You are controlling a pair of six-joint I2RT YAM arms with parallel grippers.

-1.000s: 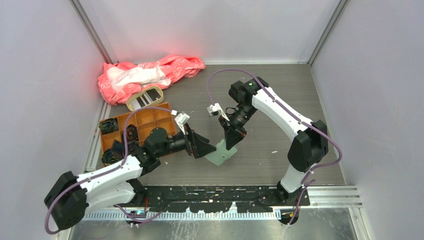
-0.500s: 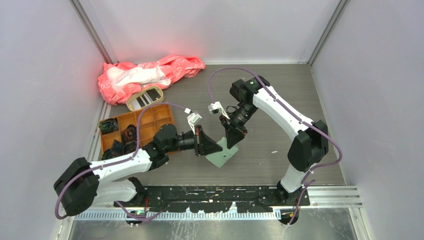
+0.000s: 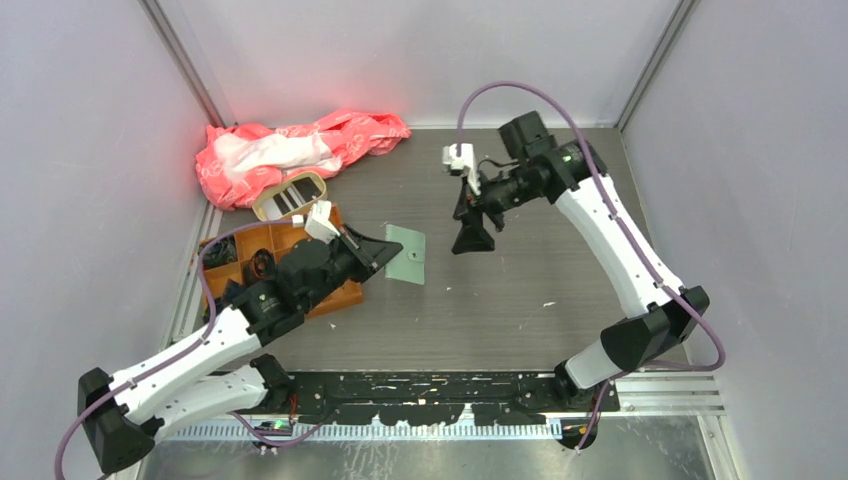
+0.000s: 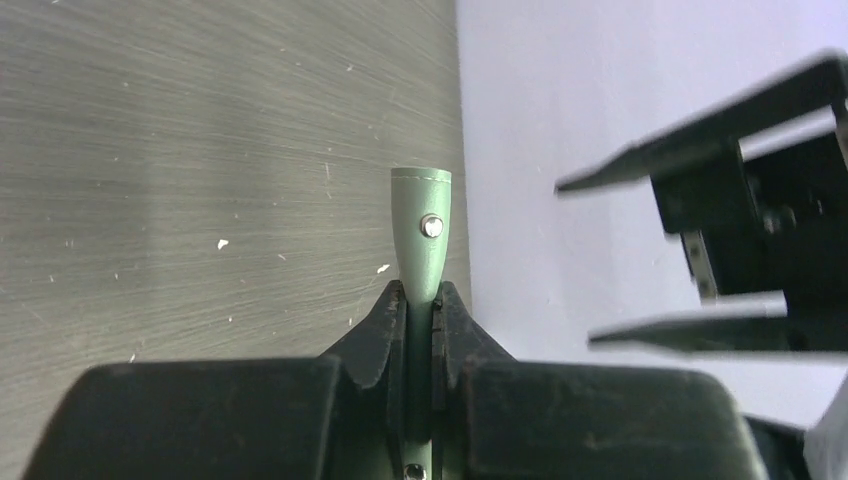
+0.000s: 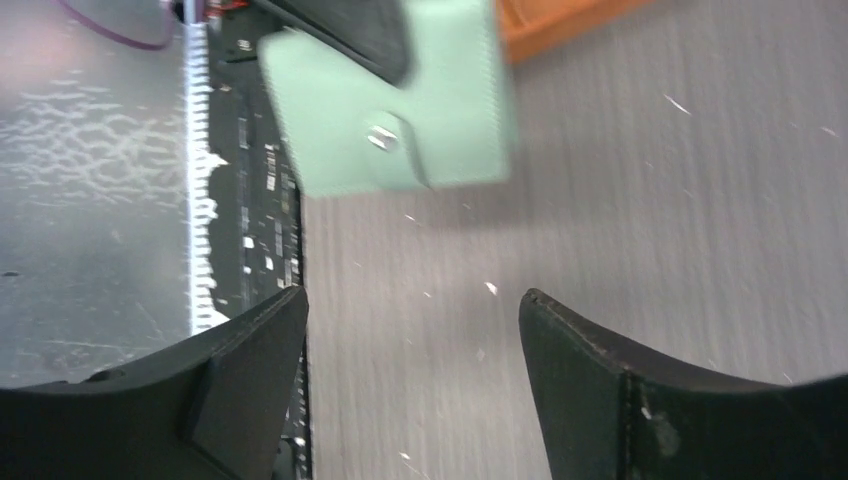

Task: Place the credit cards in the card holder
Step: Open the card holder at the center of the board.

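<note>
Two arms reach over the grey table (image 3: 520, 290). A crumpled pink bag (image 3: 300, 150) lies far left, the orange compartment tray (image 3: 290, 237) nearer, and a beige tray (image 3: 261, 209) between them. The left gripper (image 3: 385, 252) is clamped on one edge of the sage-green card holder (image 3: 407, 256), just right of the orange tray. The right gripper (image 3: 472, 238) hangs apart from it, jaws wide and empty. Dark and pale credit cards (image 3: 290, 197) lie in the beige tray.

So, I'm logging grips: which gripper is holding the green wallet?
The left gripper, its jaws shut on the edge of the green wallet; the right gripper hangs open, apart from it.
</note>
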